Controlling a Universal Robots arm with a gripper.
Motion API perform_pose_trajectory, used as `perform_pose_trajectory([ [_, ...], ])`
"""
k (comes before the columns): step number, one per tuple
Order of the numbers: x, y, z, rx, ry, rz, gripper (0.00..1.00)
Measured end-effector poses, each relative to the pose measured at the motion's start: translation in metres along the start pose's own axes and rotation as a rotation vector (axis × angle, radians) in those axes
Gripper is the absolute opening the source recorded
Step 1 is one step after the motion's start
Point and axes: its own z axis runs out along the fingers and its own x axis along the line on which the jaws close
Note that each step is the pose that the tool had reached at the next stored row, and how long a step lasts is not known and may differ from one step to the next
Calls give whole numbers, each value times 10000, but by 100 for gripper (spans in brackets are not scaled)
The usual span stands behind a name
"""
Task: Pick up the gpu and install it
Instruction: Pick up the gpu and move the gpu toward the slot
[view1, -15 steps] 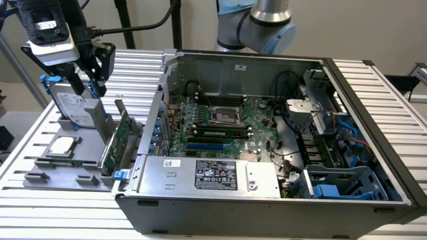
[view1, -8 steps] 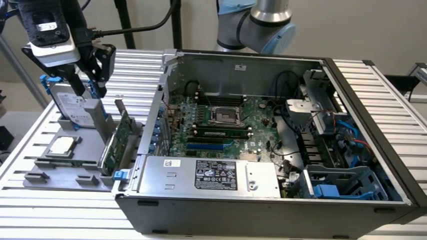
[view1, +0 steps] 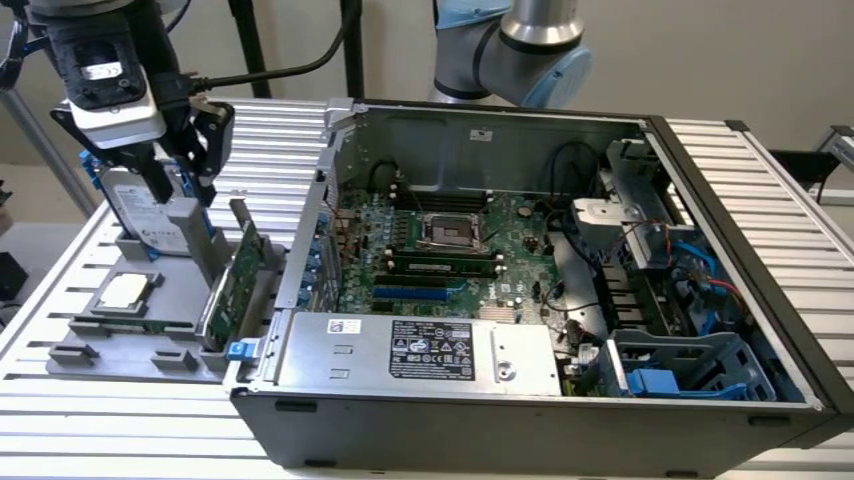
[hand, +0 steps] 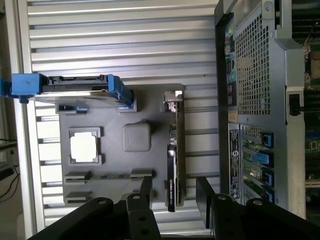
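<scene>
Gripper (hand: 175, 200) is open and holds nothing: the two dark fingers (hand: 145, 192) stand spread apart. In the exterior view the gripper (view1: 174, 175) hangs over the parts tray, fingertips pointing down. Directly below it in the wrist view is the gpu (hand: 175, 150), standing on edge in its slot, with one end of the card lined up in the gap between the fingers; contact with either finger is not seen. In the exterior view the gpu (view1: 235, 280) shows its green face and sits lower than the fingertips, on the side toward the case. Beside the gripper, away from the case, is a silver hard drive (view1: 144, 215) with blue rails, also upright. Further out on the grey tray (hand: 115, 165) lies a square processor chip (hand: 83, 148). Beyond the gpu stands the open computer case (view1: 534, 420) with its motherboard (view1: 454, 240) exposed, all on a slatted metal table (hand: 125, 40).
</scene>
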Motion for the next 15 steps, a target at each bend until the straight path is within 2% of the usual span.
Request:
perform_pose_trajectory([
  [9,4,-4,164,96,-7,-2,48],
  [15,6,-7,273,125,-9,-3,48],
])
